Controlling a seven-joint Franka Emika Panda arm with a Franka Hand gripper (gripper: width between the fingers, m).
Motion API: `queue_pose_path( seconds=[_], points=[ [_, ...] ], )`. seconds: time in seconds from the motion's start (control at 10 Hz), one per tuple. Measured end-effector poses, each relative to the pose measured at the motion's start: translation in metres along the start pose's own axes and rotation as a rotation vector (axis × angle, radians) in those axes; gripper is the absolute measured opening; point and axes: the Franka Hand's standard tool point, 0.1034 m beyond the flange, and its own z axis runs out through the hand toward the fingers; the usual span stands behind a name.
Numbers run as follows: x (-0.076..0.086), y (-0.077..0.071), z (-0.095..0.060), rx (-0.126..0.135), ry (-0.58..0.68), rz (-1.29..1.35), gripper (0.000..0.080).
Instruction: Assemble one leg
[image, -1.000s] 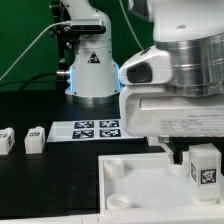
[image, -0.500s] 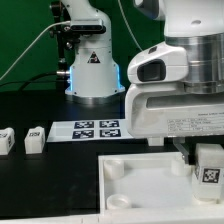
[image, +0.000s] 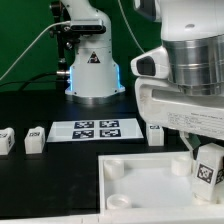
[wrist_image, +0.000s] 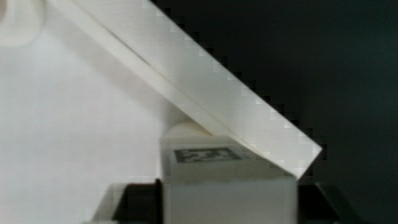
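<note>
Leg (image: 207, 168) first: the small white block with its black-and-white tag is clamped between my fingers (wrist_image: 143, 205), so my gripper (image: 205, 160) is closed on it. In the exterior view it sits tilted, tag facing the camera, at the near corner of the panel (image: 150, 185) on the exterior view's right. Whether its underside touches the panel I cannot tell, because my own wrist and the frame edge cut that spot off. In the wrist view the tagged face of the block shows between the two dark fingers, just beside the panel's long slanting edge, with the white surface on one side and the black table (image: 40, 105) on the other. The panel is a large white square lying flat at the near side of the table, and two of its round corner sockets show toward the exterior view's left, a farther socket (image: 112, 168) and a nearer socket (image: 118, 200), both with nothing in them. Just beyond the panel lies the marker board (image: 95, 128), a thin white strip of printed tags. A second leg (image: 155, 133) stands close off its end on the exterior view's right, between the board and my wrist. Two more blocks stand well apart from the panel on the exterior view's left: a third leg (image: 36, 138) near the board's other end, and a fourth leg (image: 5, 140) at the frame edge. Behind the board rises the base of my arm (image: 92, 70).
</note>
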Motion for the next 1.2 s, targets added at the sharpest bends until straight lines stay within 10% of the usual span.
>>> queue_pose_path(
  seconds=[0.3,0.7,0.8,1.2],
  points=[
    [0.0042,0.0,0.0014,0.081,-0.041,0.411,0.0314],
    [0.0023,0.0009,0.0037,0.078,-0.054,0.518,0.0353],
    [0.0023,0.0009,0.0038,0.079,-0.052,0.473,0.0534],
    [0.0049,0.0022,0.0018,0.045,0.004,0.031,0.0642]
  ],
)
